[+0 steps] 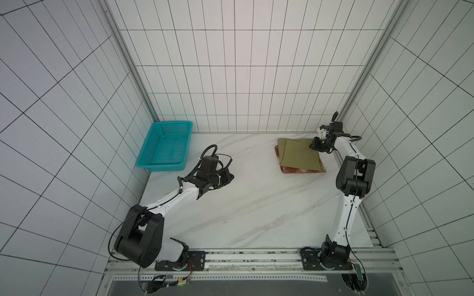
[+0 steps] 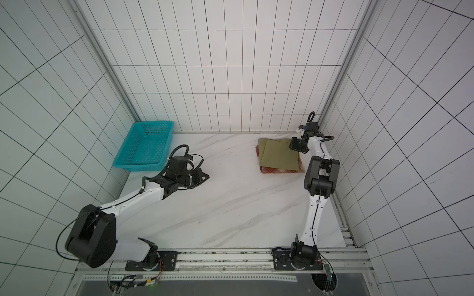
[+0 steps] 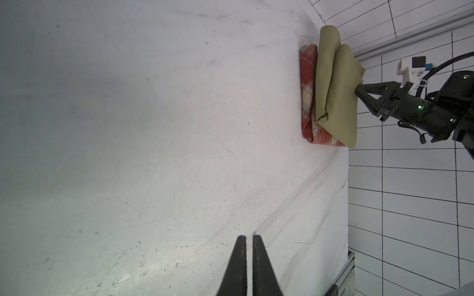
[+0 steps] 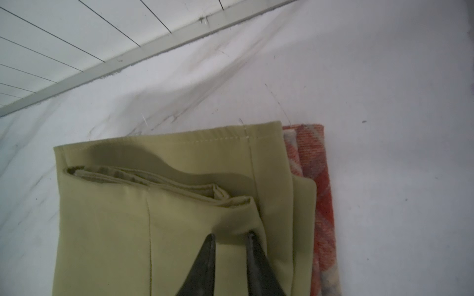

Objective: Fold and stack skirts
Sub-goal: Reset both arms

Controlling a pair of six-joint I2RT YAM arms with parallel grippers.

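Right hand [image 4: 229,237]: narrowly parted, empty, over olive skirt [image 1: 300,155], stacked on plaid skirt [image 1: 302,170] at bench [image 1: 256,205] 1 o'clock. Left hand [image 3: 69,238]: closed, empty, 10 o'clock.

No readable text, no labels, no numbers

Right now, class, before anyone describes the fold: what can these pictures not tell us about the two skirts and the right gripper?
Plaid skirt: in both top views the olive skirt lying on it hides all but its edges.
Right gripper: the right wrist view shows its tips over olive cloth, not exactly how far above it.
The olive skirt's full outline: cut off by the right wrist picture's edge.
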